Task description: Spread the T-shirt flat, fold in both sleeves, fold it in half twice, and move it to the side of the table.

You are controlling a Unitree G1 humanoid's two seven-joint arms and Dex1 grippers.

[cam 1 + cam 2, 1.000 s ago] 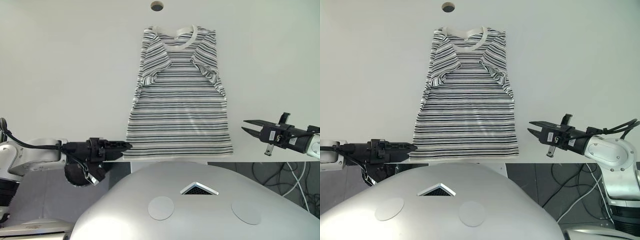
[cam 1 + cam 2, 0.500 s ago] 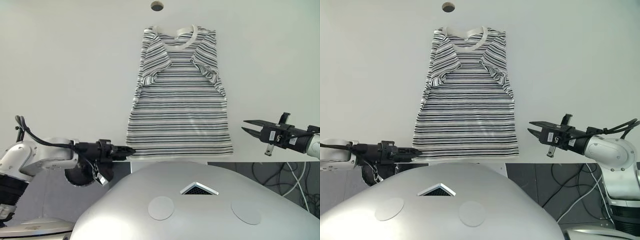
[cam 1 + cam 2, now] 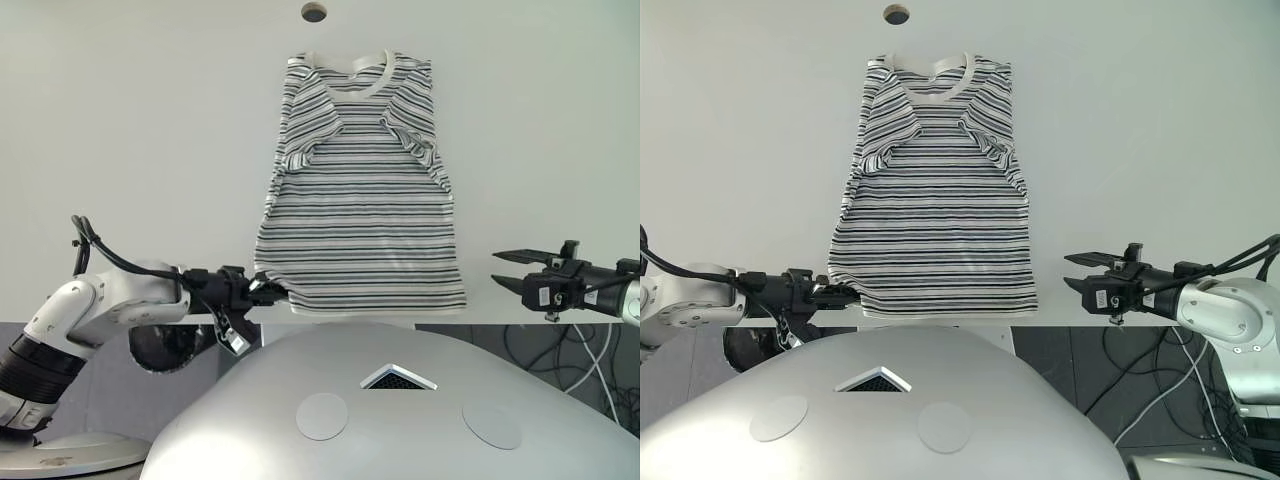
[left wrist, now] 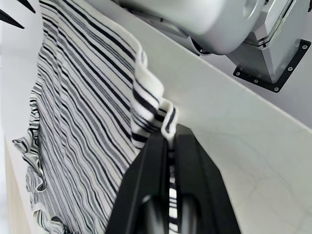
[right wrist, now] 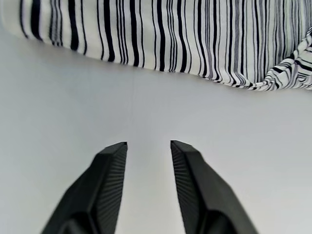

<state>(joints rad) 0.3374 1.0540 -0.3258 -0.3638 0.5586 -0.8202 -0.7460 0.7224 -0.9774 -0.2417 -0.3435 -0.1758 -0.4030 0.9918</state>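
Note:
A black-and-white striped T-shirt (image 3: 358,190) lies on the white table (image 3: 130,160), collar at the far end, both sleeves folded in over the chest. My left gripper (image 3: 268,290) is shut on the shirt's near left hem corner (image 4: 156,114), which is bunched up between the fingers (image 4: 146,175). My right gripper (image 3: 505,270) hovers open over the bare table, to the right of the shirt's near right corner (image 3: 1025,292) and apart from the cloth. In the right wrist view its fingertips (image 5: 114,151) point toward the shirt's side edge (image 5: 161,58).
A small dark round hole (image 3: 314,12) sits in the table just beyond the collar. The table's near edge (image 3: 480,322) runs right below the hem, with cables (image 3: 1160,370) on the floor under it. Wide bare table lies to both sides of the shirt.
My left gripper moved right along the near edge and shut on the hem's left corner. My right gripper dropped a little and drew slightly away to the right.

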